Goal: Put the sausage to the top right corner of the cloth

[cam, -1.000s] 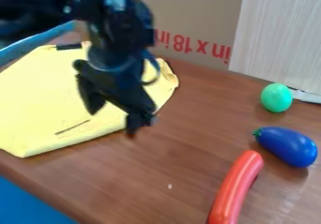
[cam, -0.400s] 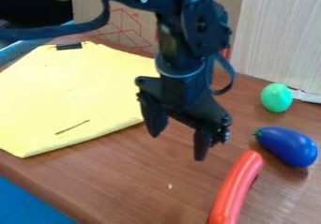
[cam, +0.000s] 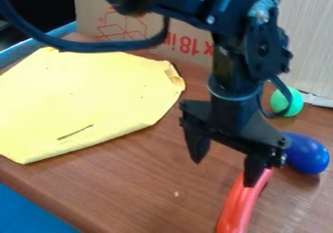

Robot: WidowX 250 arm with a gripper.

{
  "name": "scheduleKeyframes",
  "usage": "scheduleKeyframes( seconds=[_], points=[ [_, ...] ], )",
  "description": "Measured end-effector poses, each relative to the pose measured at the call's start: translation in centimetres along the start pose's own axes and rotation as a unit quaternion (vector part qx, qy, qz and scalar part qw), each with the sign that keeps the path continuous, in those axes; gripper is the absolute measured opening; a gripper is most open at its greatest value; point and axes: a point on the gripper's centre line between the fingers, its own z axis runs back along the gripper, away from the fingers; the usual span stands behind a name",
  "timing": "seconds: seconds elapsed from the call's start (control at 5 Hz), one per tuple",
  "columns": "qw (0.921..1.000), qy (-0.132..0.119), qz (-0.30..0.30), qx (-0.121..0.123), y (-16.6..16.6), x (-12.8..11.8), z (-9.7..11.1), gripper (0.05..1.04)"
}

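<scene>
Sausage (cam: 235,211) lies ungrasped on the bench (cam: 130,183), off the cloth (cam: 78,95); the claw (cam: 225,172) hangs, fingers apart, so lifting and placing remain.

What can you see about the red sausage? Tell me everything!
The sausage is long, bright red, smooth and shiny, like plastic, with a gentle bend. It looks whole. It lies on the brown table, off the cloth, and its near end runs out of the picture's bottom edge. Its far end points toward the blue eggplant. The open jaws hang by that end, partly hiding it; I can't tell if they touch it.
</scene>
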Motion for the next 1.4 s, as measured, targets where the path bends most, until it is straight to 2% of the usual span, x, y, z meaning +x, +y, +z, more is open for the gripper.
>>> scheduleKeyframes(
  seconds=[0.2, 0.4, 0.6, 0.8, 1.0, 1.2, 1.4],
  points=[
    [0.9999, 0.008, 0.009, -0.010, -1.5, -0.1, -0.4, 1.001],
    [0.9999, -0.004, 0.014, -0.008, -2.6, -0.2, -0.6, 1.001],
    [0.9997, 0.006, 0.022, 0.009, -2.4, -0.7, -2.3, 1.001],
    [0.9993, 0.012, 0.023, 0.025, -1.7, -1.4, -3.7, 0.960],
    [0.9991, 0.017, 0.026, 0.028, -0.7, -2.2, -4.2, 0.679],
    [0.9990, 0.010, 0.044, 0.002, 1.4, -2.9, -1.4, 0.508],
    [0.9974, -0.014, 0.050, -0.050, 3.4, -3.8, 3.6, 0.508]
  ],
)
